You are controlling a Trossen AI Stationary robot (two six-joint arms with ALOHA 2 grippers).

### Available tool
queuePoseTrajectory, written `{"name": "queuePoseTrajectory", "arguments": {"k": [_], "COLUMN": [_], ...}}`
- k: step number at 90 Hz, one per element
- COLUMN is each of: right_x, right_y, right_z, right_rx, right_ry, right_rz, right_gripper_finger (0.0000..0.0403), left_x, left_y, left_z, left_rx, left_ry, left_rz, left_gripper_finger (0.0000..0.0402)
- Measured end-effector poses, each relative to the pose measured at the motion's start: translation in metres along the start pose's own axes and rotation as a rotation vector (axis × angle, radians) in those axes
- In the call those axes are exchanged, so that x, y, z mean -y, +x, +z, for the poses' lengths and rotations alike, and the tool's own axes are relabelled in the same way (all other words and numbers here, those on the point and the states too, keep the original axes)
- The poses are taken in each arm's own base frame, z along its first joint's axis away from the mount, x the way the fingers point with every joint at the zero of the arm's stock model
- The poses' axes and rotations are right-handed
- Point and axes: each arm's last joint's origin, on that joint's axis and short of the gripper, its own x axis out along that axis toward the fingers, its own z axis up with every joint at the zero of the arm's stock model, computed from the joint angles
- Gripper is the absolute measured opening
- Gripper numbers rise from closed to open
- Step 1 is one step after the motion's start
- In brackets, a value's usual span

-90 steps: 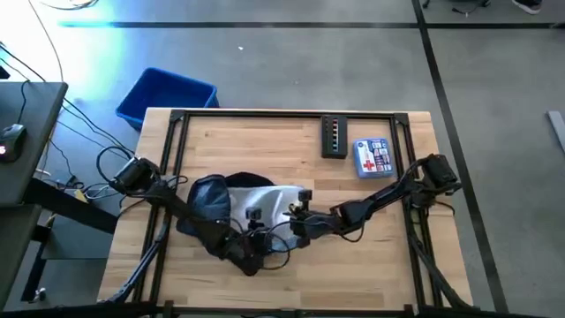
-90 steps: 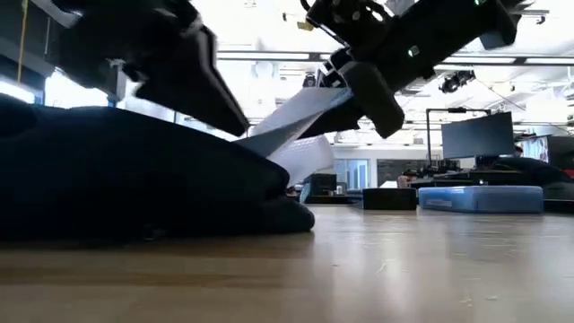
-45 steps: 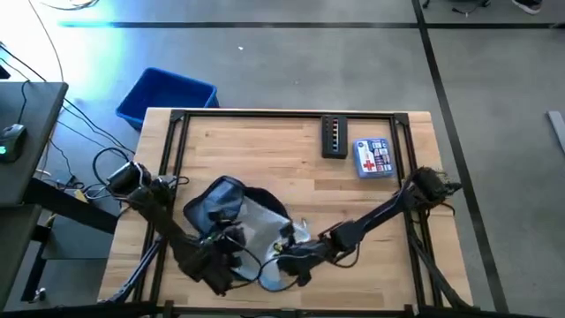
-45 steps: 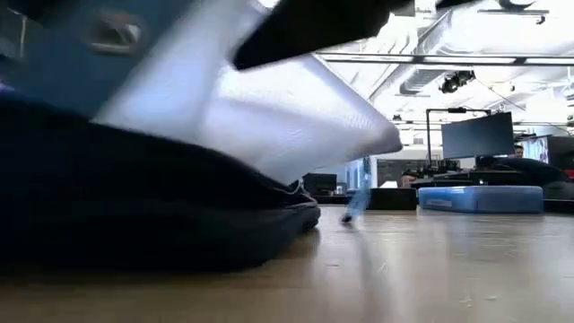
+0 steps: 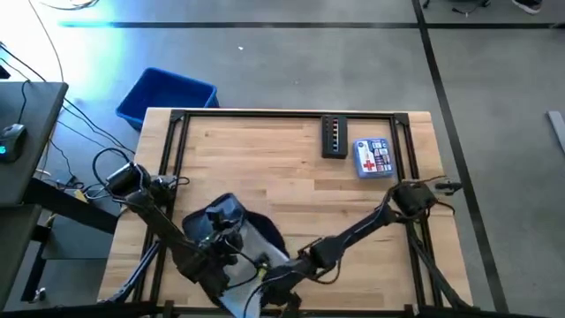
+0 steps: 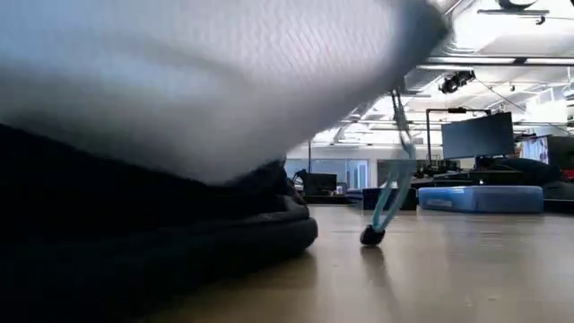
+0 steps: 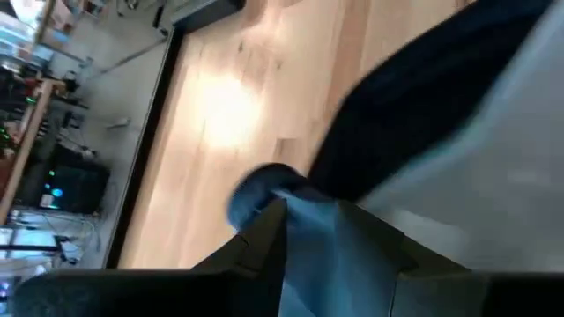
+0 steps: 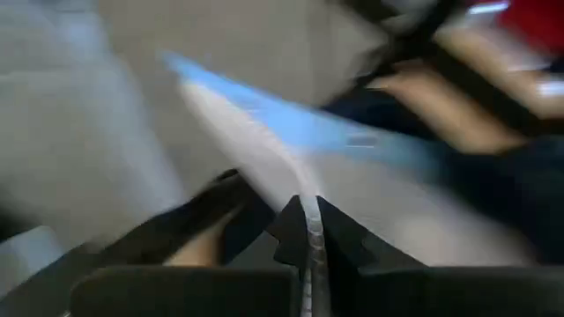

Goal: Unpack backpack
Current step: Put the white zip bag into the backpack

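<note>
While the backpack (image 5: 216, 231) sits near the table's (image 5: 291, 172) front edge, left of centre, the left gripper (image 5: 214, 254) pinches its blue fabric and the right gripper (image 5: 281, 281) has its fingers pressed on the thin edge of the backpack's own pale fabric, drawn toward the front. Two items, a first-aid kit (image 5: 372, 158) and a dark box (image 5: 334, 136), lie close together at the back right, so unpacking looks partly done. Whether more is inside cannot be told.
</note>
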Motion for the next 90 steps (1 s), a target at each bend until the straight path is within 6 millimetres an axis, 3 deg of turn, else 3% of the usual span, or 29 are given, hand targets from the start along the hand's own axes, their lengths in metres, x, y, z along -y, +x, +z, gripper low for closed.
{"name": "queuePoseTrajectory", "arguments": {"k": [9, 18, 33, 44, 59, 69, 78, 90], "right_x": [0.01, 0.017, 0.023, 0.021, 0.033, 0.071, 0.101, 0.119], "right_y": [-0.001, -0.004, -0.014, -0.029, -0.06, -0.072, -0.071, -0.066], "right_z": [0.005, 0.007, 0.021, 0.031, 0.039, 0.021, -0.009, -0.048], "right_rx": [-0.03, -0.066, -0.12, -0.263, -0.506, -0.577, -0.608, -0.684], "right_ry": [-0.012, -0.025, -0.084, -0.192, -0.163, 0.065, 0.25, 0.211], "right_rz": [-0.147, -0.168, -0.145, -0.174, -0.316, -0.273, -0.167, -0.025], "right_gripper_finger": [0.0002, 0.0023, 0.0114, 0.0186, 0.0226, 0.0223, 0.0216, 0.0211], "left_x": [0.0, 0.002, 0.005, 0.01, 0.015, 0.017, 0.019, 0.024], "left_y": [0.004, 0.003, -0.009, -0.017, -0.024, -0.028, -0.031, -0.038], "left_z": [-0.001, -0.002, -0.002, -0.001, -0.005, -0.007, -0.01, -0.014], "left_rx": [-0.015, -0.015, -0.001, 0.002, -0.026, -0.037, -0.032, -0.013], "left_ry": [-0.001, -0.007, -0.013, -0.04, -0.098, -0.135, -0.168, -0.181], "left_rz": [0.002, -0.012, -0.051, -0.102, -0.162, -0.18, -0.189, -0.217], "left_gripper_finger": [0.0078, 0.0078, 0.0078, 0.0078, 0.0078, 0.0078, 0.0078, 0.0078]}}
